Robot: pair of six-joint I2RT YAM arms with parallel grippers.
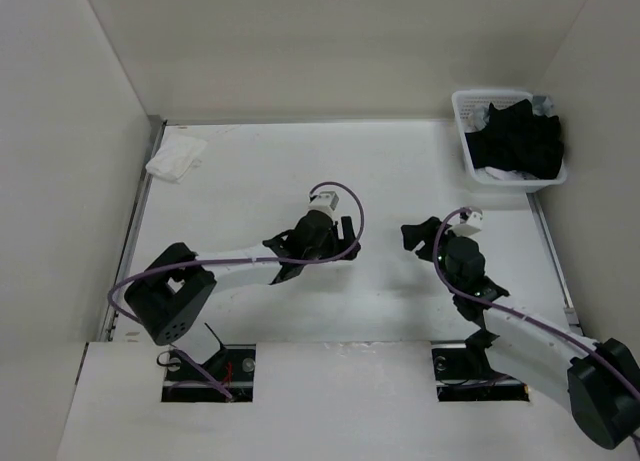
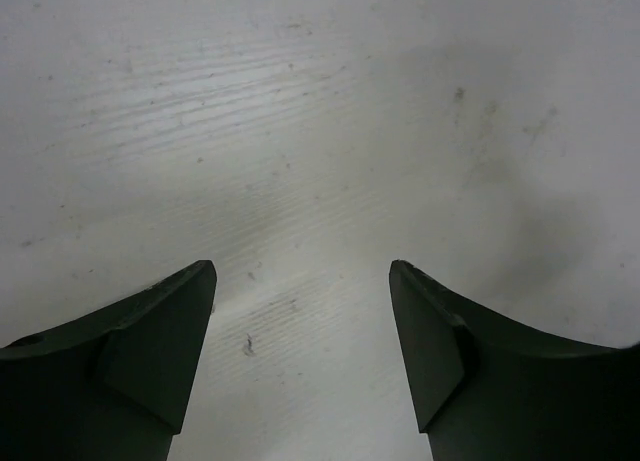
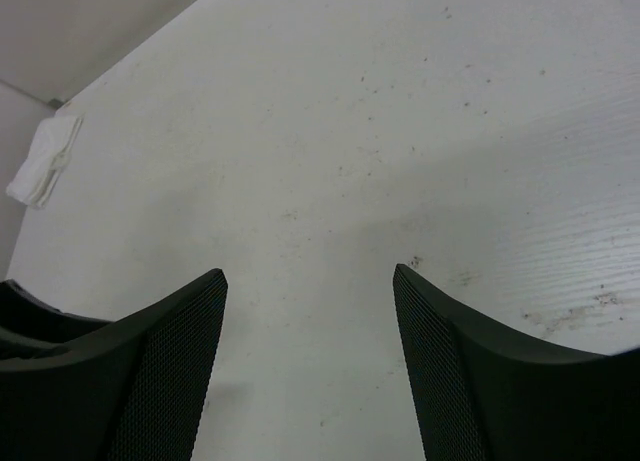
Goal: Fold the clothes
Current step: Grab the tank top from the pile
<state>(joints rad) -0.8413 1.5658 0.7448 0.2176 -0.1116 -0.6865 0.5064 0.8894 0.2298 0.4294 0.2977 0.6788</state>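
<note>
Black clothes (image 1: 520, 141) lie heaped in the white basket (image 1: 463, 131). Left pincer (image 2: 302, 269) and right pincer (image 3: 310, 276) hover spread and empty over the tabletop (image 1: 400, 161), well apart from that basket.

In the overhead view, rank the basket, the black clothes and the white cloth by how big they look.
1. basket
2. black clothes, filling most of it, so nearly as large
3. white cloth, clearly smallest

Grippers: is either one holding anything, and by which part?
Nothing is held. The left gripper and the right gripper both stand open above the table. The clothes lie in the basket, untouched.
</note>
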